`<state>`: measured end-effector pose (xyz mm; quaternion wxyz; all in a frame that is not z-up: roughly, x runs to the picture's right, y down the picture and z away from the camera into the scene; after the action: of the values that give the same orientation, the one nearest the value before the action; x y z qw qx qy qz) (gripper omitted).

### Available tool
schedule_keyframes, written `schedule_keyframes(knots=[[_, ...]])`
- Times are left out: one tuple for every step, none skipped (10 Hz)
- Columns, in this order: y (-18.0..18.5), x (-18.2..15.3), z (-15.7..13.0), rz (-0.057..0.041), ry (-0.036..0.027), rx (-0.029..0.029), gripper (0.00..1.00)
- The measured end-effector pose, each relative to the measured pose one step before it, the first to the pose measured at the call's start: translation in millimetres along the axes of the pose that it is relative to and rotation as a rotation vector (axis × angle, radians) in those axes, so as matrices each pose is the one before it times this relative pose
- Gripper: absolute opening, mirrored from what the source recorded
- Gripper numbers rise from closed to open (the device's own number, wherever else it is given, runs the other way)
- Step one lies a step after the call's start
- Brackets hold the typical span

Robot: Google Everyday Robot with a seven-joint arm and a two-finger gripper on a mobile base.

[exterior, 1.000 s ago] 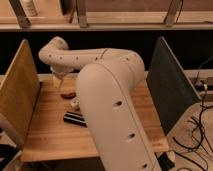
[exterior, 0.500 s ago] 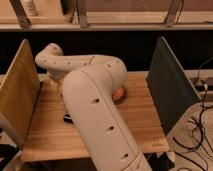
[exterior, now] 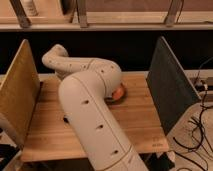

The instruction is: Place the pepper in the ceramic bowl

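My large white arm (exterior: pixel 92 107) fills the middle of the camera view, rising from the bottom edge, bending, and reaching back-left over the wooden table (exterior: pixel 135 125). The gripper is hidden behind the arm's links, somewhere over the table's back-left part, with its jaws standing wide. Only an orange sliver of the ceramic bowl (exterior: pixel 119 93) shows, just right of the arm's elbow. The pepper is hidden.
A tan panel (exterior: pixel 17 95) stands along the table's left side and a dark grey panel (exterior: pixel 167 87) along its right. A small dark end of a black bar (exterior: pixel 65 119) peeks out left of the arm. Cables (exterior: pixel 197 135) lie right of the table.
The arm has swept across the table and now covers the black bar and the back-left objects. The bowl's orange edge has come into sight beside the elbow.
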<state>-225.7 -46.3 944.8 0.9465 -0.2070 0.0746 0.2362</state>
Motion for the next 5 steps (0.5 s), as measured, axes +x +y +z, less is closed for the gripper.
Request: schedule_keyframes(knots=[[-1.86,4.23,8.71,0.02683,0.01124,-0.01049,0.80],[-1.81,4.78,5.96,0.01852,0.01089,-0.00409,0.80],[-4.93,9.97,5.30,0.02490,0.02551,0.00104,0.80],[-5.47,6.86,2.43,0.01762,0.01558,0.00347,0.80],[-5.39,5.07,0.97,0.01467,0.01088,0.00365,0.80]])
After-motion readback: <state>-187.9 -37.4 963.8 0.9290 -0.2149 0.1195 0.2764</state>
